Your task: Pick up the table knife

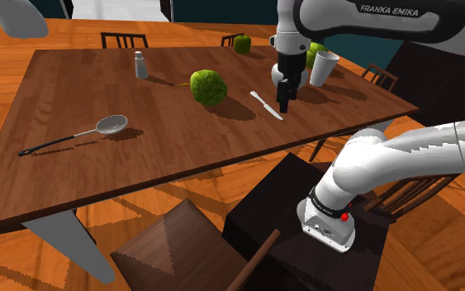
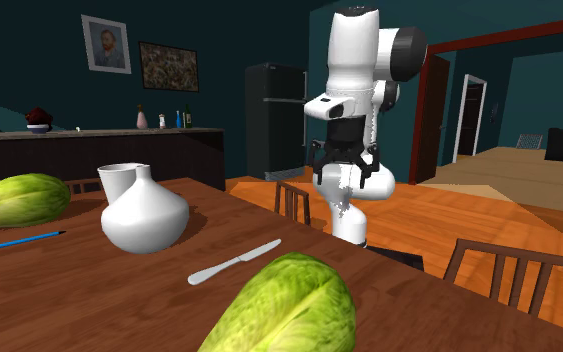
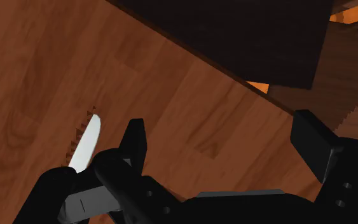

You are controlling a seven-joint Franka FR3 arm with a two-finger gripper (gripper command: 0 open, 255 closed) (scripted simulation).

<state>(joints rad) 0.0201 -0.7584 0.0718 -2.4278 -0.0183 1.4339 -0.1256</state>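
Brown wood with a clear grain made the top of the table. The knife lay on it, near one edge, roughly between the green lettuce and the white cup. We judged that the step in hand was the approach: the gripper hung over the table just beside the knife, and nothing was held. In the wrist view the two black fingers stood wide apart, but the blade lay outside one finger and not in the gap between them. So the next move, as we saw it, called for a small shift sideways until the knife sat between the fingers. After that would come a lowering to the wood and a closing across the narrow width.

The knife was pale grey and looked like metal, thin and flat, with a rounded tip. We thought such a flat thing, lying close on the wood, would give the fingers little to catch. The lettuce was round and bumpy. The cup was plain and smooth, wider at the mouth. Farther off lay a long spoon with a dark handle and a round grey bowl, and a small shaker stood upright.
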